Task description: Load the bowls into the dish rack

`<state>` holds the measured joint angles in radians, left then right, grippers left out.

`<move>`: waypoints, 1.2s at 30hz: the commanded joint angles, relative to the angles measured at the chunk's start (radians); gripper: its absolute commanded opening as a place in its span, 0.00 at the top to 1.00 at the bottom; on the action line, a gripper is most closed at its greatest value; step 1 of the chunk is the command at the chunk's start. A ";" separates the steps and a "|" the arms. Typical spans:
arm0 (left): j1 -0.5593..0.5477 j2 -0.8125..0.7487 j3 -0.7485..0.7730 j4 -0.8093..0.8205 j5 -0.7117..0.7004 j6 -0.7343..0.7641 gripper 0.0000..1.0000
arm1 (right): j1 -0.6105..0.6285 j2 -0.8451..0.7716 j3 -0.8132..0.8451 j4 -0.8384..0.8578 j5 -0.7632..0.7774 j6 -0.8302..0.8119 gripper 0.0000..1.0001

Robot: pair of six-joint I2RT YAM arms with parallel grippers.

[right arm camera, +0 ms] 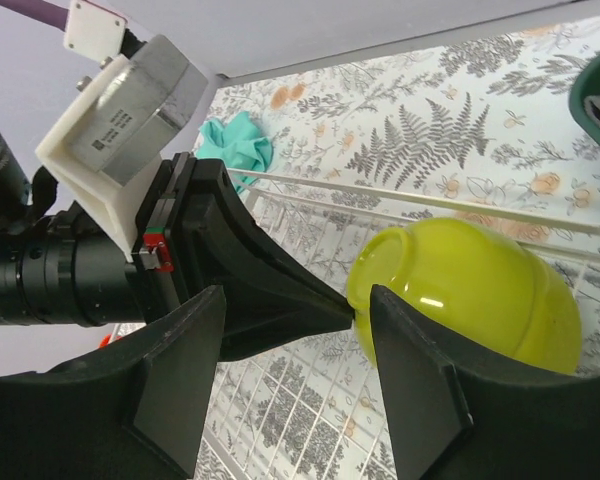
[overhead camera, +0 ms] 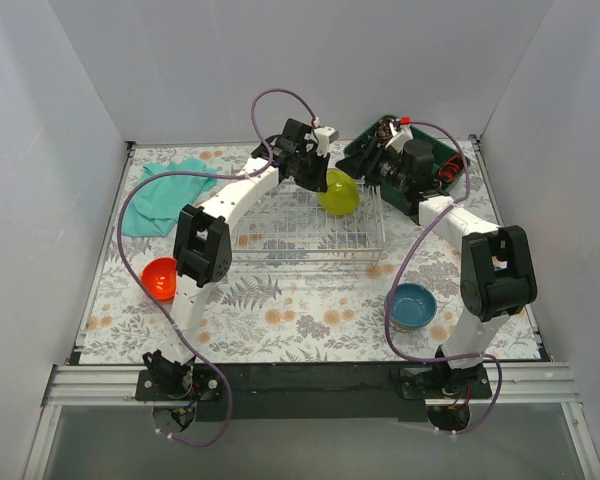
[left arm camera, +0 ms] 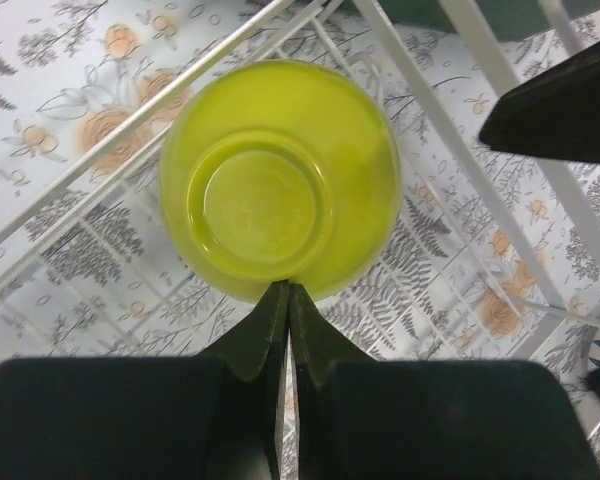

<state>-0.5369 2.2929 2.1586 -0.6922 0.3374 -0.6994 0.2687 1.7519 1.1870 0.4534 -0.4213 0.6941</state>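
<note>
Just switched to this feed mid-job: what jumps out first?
The yellow-green bowl lies tipped in the far right corner of the dish rack. The left gripper is shut with its tips against the bowl's edge, and the right gripper stands open beside it. An orange bowl at the near left and a blue bowl at the near right sit outside the rack.

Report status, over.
Left hand shut at rim of round yellow-green bowl; right hand open beside it. Bowl tilted inside silver wire dish rack. Orange bowl, blue bowl outside. No obstruction seen.
</note>
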 commanded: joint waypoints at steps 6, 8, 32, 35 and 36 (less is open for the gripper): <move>-0.052 0.010 0.084 0.039 0.000 -0.014 1.00 | -0.042 -0.111 -0.050 -0.010 0.003 -0.071 0.32; -0.060 0.002 0.095 0.046 -0.005 -0.014 1.00 | -0.054 -0.126 -0.059 -0.016 0.003 -0.079 0.32; 0.018 -0.297 -0.026 0.042 -0.383 0.049 0.74 | -0.100 -0.340 -0.102 -0.231 -0.002 -0.303 0.33; 0.130 -0.486 -0.200 0.013 -0.454 0.070 0.42 | -0.098 -0.379 -0.116 -0.283 0.007 -0.344 0.33; 0.165 -0.537 -0.245 -0.003 -0.448 0.095 0.39 | -0.098 -0.388 -0.119 -0.294 0.012 -0.369 0.33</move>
<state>-0.5289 2.0769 2.0483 -0.6556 0.0277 -0.6643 0.1703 1.4254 1.0805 0.2363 -0.4183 0.4370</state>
